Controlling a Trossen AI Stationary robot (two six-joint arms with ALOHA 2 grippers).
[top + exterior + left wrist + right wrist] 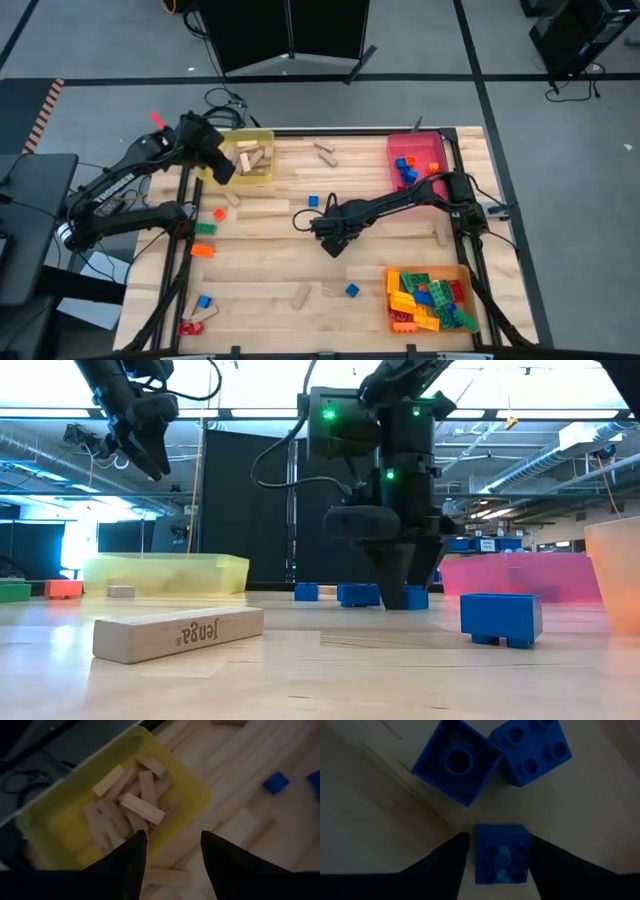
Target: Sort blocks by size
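Trays part-filled — blocks [205,229] littered the surface [270,275]; right tool [499,854] straddled a blue brick [500,853], unclenched; left tool [172,852] released, empty.

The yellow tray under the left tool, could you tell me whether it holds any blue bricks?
No, the yellow tray in the left wrist view holds only plain tan wooden blocks.

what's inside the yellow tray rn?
Yellow tray holds only tan wooden blocks, loosely piled. The left hand hovers over its edge, hiding that corner's contents.
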